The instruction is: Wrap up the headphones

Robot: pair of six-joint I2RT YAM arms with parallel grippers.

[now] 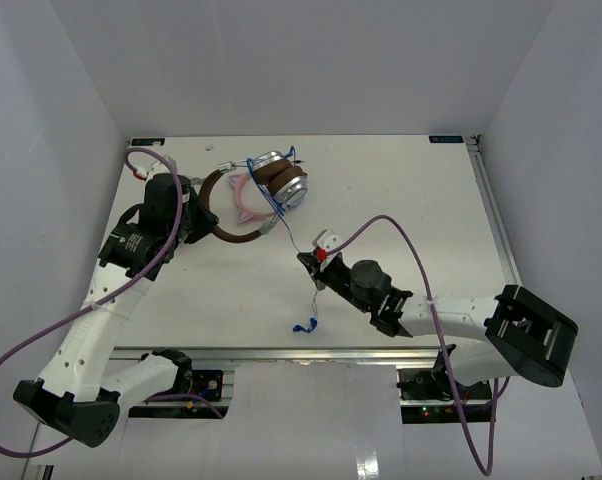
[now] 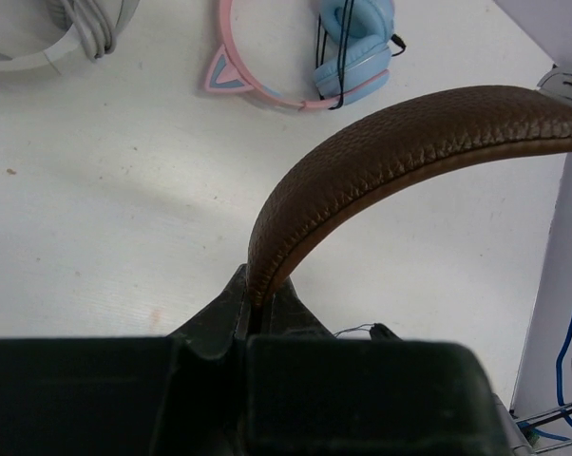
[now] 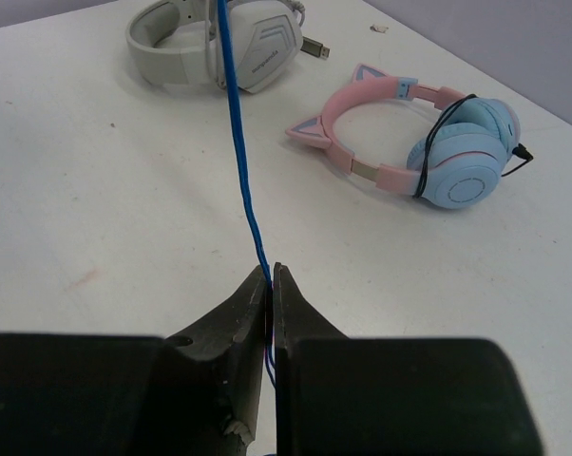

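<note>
We have the headphones at upper centre of the top view, held at two places — the left gripper clamps the brown headband, the right gripper is pinched shut on the blue cable. From the right gripper the cable runs straight up-left to the cups; its free end lies lower down. A pink cat-ear pair and a grey-white pair lie beyond — possible snags.
</note>
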